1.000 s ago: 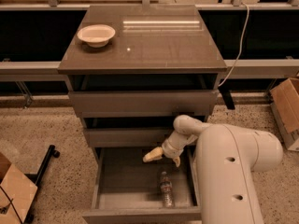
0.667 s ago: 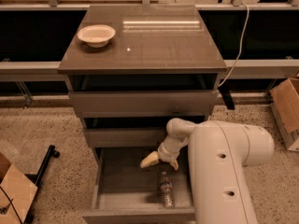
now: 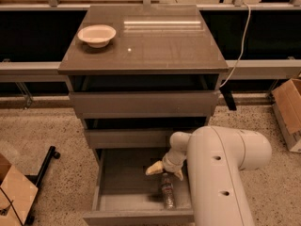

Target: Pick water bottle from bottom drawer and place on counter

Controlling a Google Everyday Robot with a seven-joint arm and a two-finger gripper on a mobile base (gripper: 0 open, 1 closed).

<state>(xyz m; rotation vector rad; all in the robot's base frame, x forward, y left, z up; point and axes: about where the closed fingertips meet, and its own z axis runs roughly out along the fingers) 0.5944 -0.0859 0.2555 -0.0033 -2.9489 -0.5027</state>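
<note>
The water bottle (image 3: 166, 190) lies on its side in the open bottom drawer (image 3: 127, 204), towards the right, its length running front to back. My gripper (image 3: 165, 171) hangs inside the drawer just above the bottle's far end, its pale fingers (image 3: 154, 169) spread apart, with nothing between them. The big white arm (image 3: 221, 173) reaches in from the right and hides the drawer's right side. The glossy counter (image 3: 160, 41) tops the cabinet above.
A white bowl (image 3: 96, 34) sits at the counter's back left. Two upper drawers (image 3: 143, 105) stand slightly pulled out above the gripper. Cardboard boxes stand on the floor at the far right (image 3: 288, 112) and lower left (image 3: 14, 194). A black stand leg (image 3: 44, 161) lies at the left.
The gripper has moved down inside the bottom drawer, coming closer over the bottle's far end. The bottle has not moved.
</note>
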